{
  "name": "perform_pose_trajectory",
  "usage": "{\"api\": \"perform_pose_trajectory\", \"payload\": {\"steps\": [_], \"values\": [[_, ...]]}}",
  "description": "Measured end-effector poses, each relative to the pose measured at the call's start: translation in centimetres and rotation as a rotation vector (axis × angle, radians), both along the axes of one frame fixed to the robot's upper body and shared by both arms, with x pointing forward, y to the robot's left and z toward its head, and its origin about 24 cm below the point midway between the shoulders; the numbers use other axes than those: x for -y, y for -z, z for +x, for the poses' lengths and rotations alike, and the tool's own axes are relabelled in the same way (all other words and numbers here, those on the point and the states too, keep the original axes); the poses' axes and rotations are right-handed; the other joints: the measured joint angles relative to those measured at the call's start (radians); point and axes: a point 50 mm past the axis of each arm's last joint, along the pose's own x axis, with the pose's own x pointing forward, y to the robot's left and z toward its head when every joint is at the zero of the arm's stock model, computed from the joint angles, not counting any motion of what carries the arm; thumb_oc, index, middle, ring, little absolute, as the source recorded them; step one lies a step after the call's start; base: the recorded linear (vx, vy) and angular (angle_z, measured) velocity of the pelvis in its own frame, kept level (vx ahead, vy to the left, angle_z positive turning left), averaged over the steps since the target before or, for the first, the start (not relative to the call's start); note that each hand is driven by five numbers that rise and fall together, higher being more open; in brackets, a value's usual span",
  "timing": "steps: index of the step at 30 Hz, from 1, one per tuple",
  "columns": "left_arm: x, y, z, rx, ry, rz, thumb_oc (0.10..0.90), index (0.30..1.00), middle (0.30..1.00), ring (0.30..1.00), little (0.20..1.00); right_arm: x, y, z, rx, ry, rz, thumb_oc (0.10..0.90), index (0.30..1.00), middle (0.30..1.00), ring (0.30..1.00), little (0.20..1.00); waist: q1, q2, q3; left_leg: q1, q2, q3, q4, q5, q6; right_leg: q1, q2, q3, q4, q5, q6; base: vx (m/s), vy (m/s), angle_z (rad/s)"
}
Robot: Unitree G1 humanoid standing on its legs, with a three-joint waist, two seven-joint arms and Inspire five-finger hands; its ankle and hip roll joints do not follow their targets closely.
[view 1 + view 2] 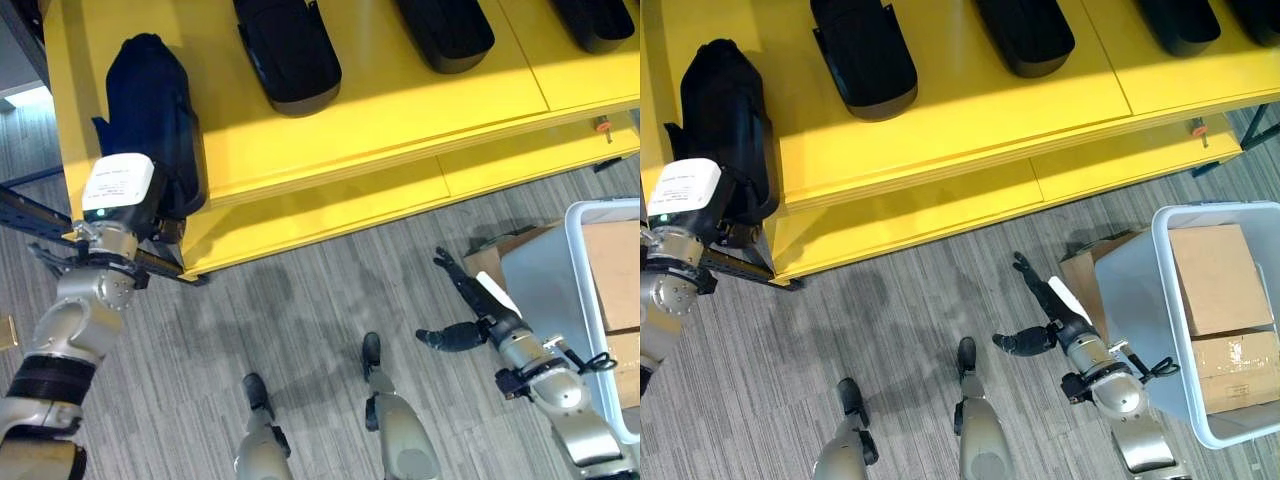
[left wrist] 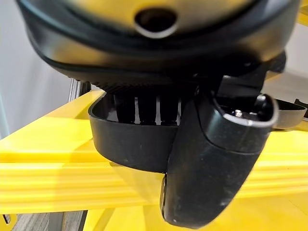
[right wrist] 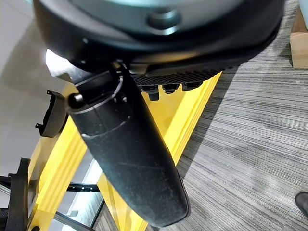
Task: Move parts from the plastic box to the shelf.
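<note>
The left hand [image 2: 211, 159] is at the near left corner of the bright yellow flat-topped shelf [image 1: 400, 110], its fingers against a black moulded plastic part [image 1: 150, 125] that the hand holds up over the top board. The left wrist view shows the thumb across the part's near wall. The part's near end sticks out over the shelf's front edge, close to its left edge, with open yellow board beyond it and to its right. Farther along that board lie a second black moulded part [image 1: 288, 50] and a third [image 1: 445, 30], each well apart from the one at the hand, and a fourth [image 1: 597, 22] at the far right. The left arm reaches up from the lower left, its forearm crossing a dark metal frame rail [image 1: 40, 220] beside the shelf.

The right hand [image 1: 1045, 295] hangs over grey striped carpet floor [image 1: 300, 310], fingers straight and spread, thumb out to the side, holding nothing. Bare floor lies between it and the shelf's lower front edge. Just beside it, on its outer side, stands the white plastic box [image 1: 1130, 300], whose near rim is close to the wrist. Inside the box are brown cardboard cartons [image 1: 1215, 275].
</note>
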Motion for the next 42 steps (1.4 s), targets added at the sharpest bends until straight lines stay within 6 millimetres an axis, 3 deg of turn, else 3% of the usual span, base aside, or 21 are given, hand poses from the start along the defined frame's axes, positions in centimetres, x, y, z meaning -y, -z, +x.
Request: {"api": "perform_pose_trajectory", "payload": {"steps": [15,28,31,34,35,37,42], "values": [[-0.6,-0.6,0.0,-0.027,-0.024,-0.027,0.400,0.300,0.300,0.300,0.300,0.0,0.1,0.0,-0.014,-0.012,-0.001,0.900,1.000,1.000,1.000,1.000,-0.002,0.001,-0.001,0.000,-0.001,-0.001,0.004,0.004,0.001,0.002,0.000,0.001,0.000,0.009,-0.003,0.00,0.000,0.00],[-1.4,-2.3,-0.3,-0.063,-0.020,0.007,0.400,0.300,0.300,0.300,0.300,0.1,0.3,-0.2,-0.033,-0.012,0.004,0.900,1.000,1.000,1.000,1.000,0.004,0.001,-0.001,0.001,-0.002,-0.002,0.006,0.007,0.002,0.007,-0.002,-0.002,0.000,0.011,-0.004,0.00,0.000,0.00],[-1.5,-4.0,-0.1,-0.023,-0.034,0.016,0.400,0.300,0.300,0.300,0.300,0.1,0.3,-0.2,-0.035,-0.013,0.004,0.900,1.000,1.000,1.000,1.000,0.009,0.002,-0.001,0.001,-0.003,-0.003,0.006,0.008,0.003,0.011,-0.003,-0.006,0.000,0.011,-0.004,0.01,-0.002,0.05],[-2.5,-7.0,-0.4,0.039,-0.080,0.061,0.400,0.300,0.300,0.300,0.300,0.1,0.3,-0.2,-0.036,-0.012,0.006,0.900,1.000,1.000,1.000,1.000,0.008,0.002,-0.002,0.001,-0.004,-0.004,0.009,0.008,0.003,0.013,-0.006,-0.009,0.000,0.011,-0.004,0.00,-0.001,0.02],[-2.8,-8.9,-0.6,0.092,-0.100,0.077,0.400,0.300,0.300,0.300,0.300,0.1,0.3,-0.2,-0.038,-0.014,0.006,0.900,1.000,1.000,1.000,1.000,0.008,0.003,-0.002,0.001,-0.005,-0.005,0.009,0.008,0.003,0.014,-0.007,-0.009,0.000,0.011,-0.004,0.00,0.000,0.00],[-2.7,-10.2,-0.7,0.139,-0.099,0.081,0.400,0.300,0.300,0.300,0.300,0.1,0.3,-0.2,-0.040,-0.017,0.005,0.900,1.000,1.000,1.000,1.000,0.009,0.006,-0.004,0.001,-0.006,-0.006,0.009,0.008,0.003,0.014,-0.007,-0.010,0.000,0.011,-0.004,0.00,0.000,0.00],[-2.9,-10.1,-0.7,0.135,-0.101,0.074,0.400,0.300,0.300,0.300,0.300,0.1,0.3,-0.2,-0.039,-0.017,0.005,0.900,1.000,1.000,1.000,1.000,0.007,0.009,-0.005,0.002,-0.006,-0.005,0.009,0.008,0.003,0.014,-0.007,-0.009,0.000,0.011,-0.004,0.00,0.000,0.00]]}}
